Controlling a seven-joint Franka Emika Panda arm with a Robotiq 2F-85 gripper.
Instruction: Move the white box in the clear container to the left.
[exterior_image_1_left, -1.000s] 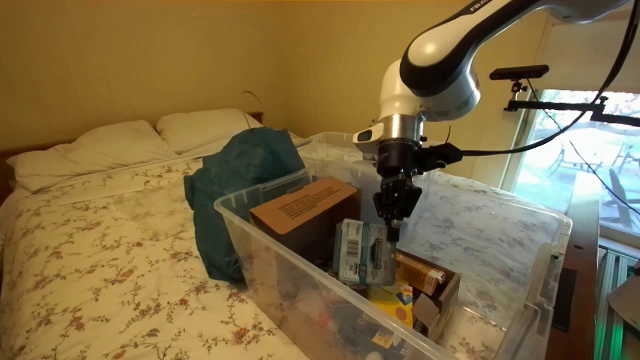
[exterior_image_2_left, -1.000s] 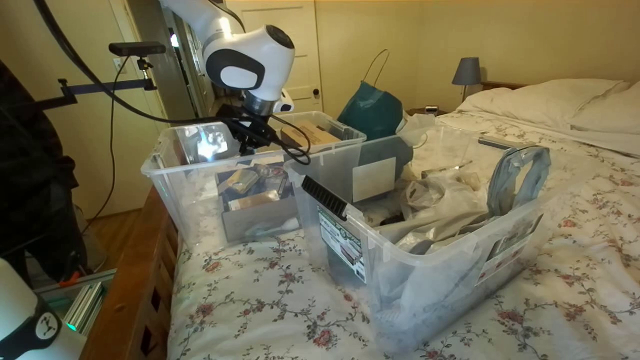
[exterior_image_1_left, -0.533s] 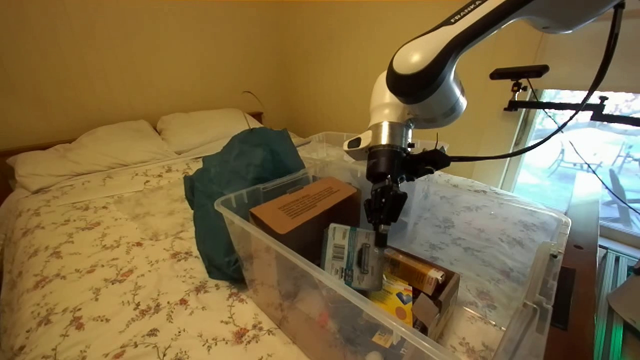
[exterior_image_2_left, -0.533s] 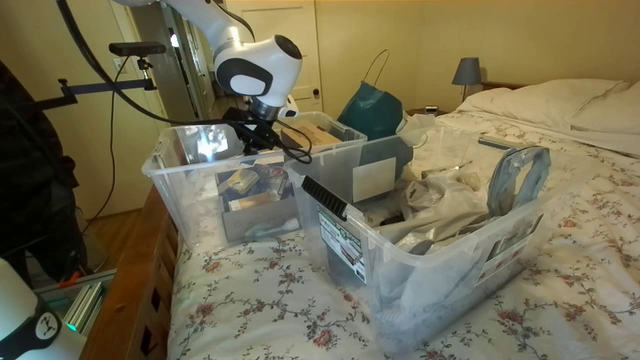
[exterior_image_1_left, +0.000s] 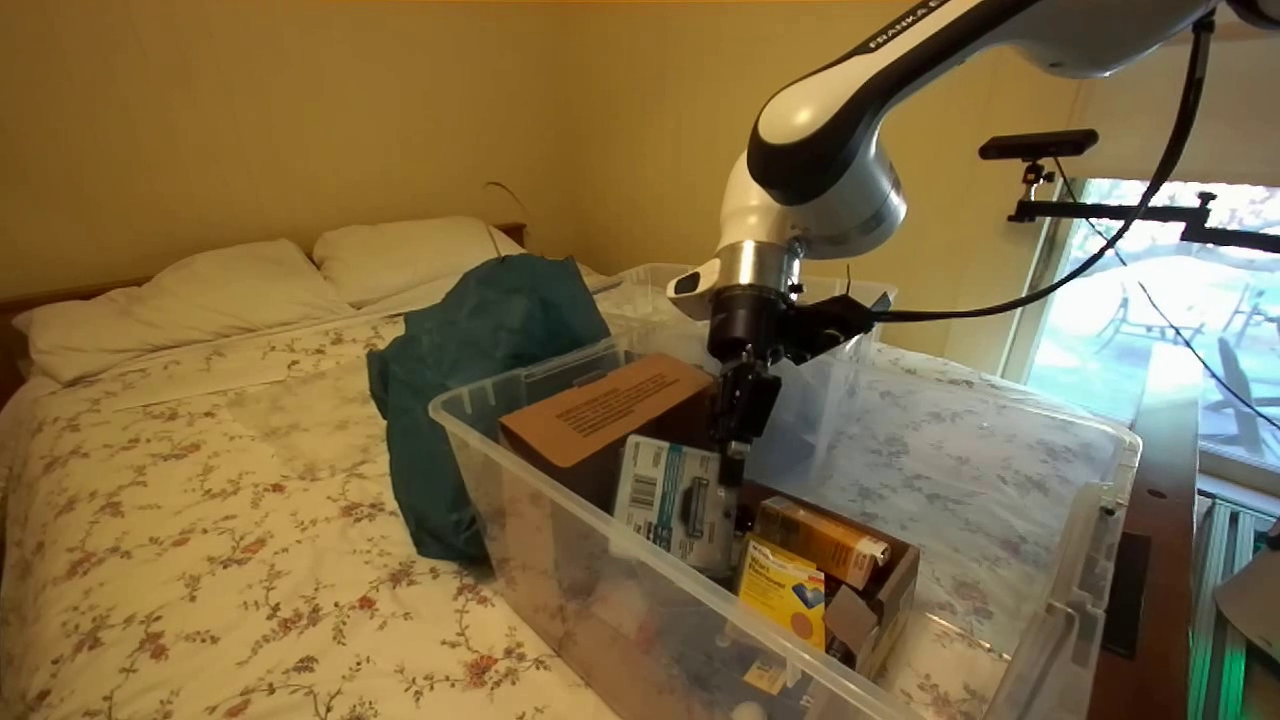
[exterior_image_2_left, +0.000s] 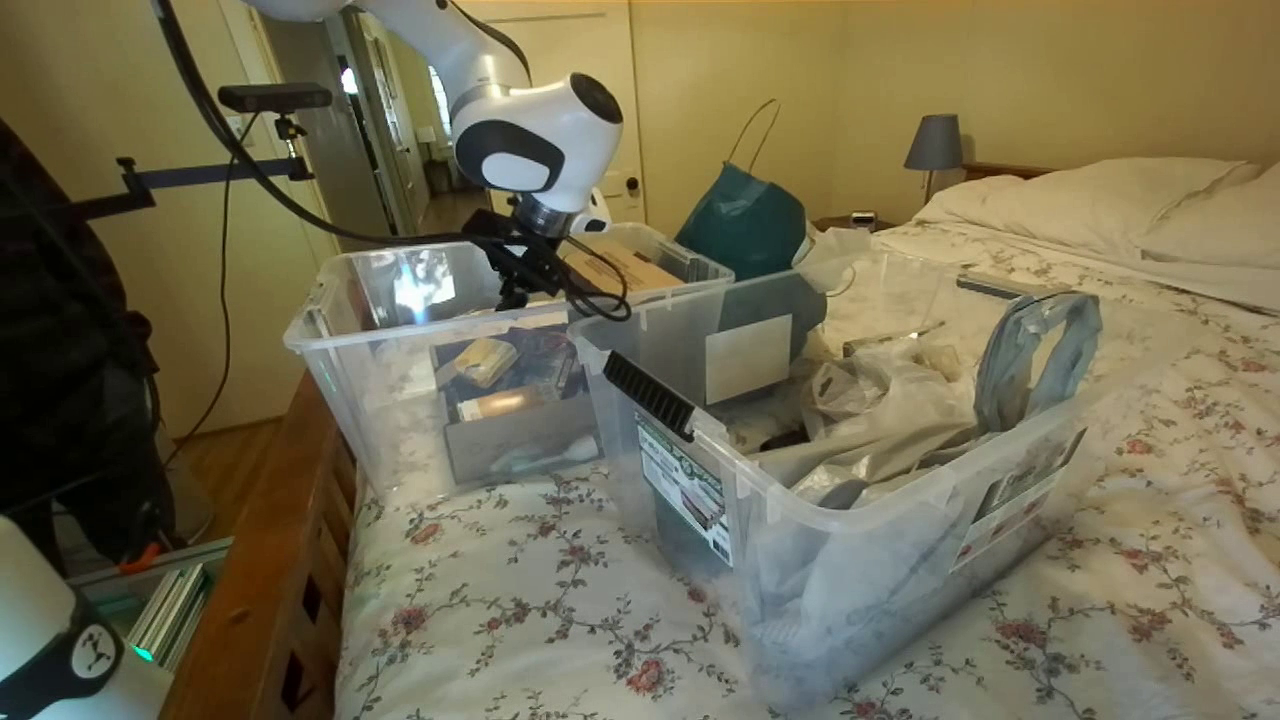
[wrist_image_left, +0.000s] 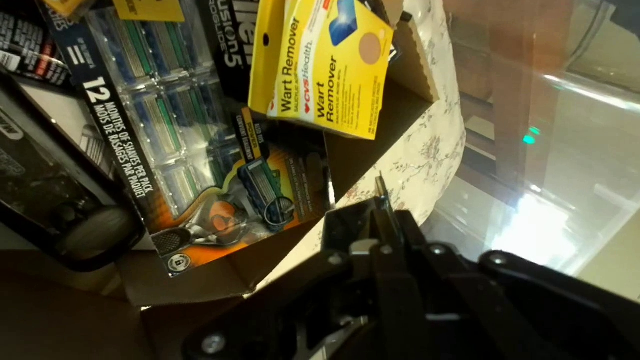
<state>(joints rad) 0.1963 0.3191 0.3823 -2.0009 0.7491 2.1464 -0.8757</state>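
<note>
The white box (exterior_image_1_left: 665, 500), a whitish pack with bluish print and a barcode, hangs tilted inside the clear container (exterior_image_1_left: 545, 485). My gripper (exterior_image_1_left: 735, 468) is shut on its right-hand edge in an exterior view. In the wrist view, the fingers (wrist_image_left: 382, 200) are close together around a thin edge; the rest of the white box is hidden there. In an exterior view the gripper (exterior_image_2_left: 515, 298) reaches into the clear container (exterior_image_2_left: 370, 335) from above, and the white box is hidden or too small to tell.
The brown cardboard box (exterior_image_1_left: 610, 400) stands left of the white box. The yellow wart remover box (exterior_image_1_left: 785, 590) and orange packet (exterior_image_1_left: 820, 540) lie in an open carton at right. A razor pack (wrist_image_left: 190, 125) lies below. A teal bag (exterior_image_1_left: 480, 400) and another bin (exterior_image_2_left: 870, 520) stand outside.
My gripper and the white box have moved together to the left in an exterior view, toward the brown cardboard box. More of the yellow box and orange packet now shows.
</note>
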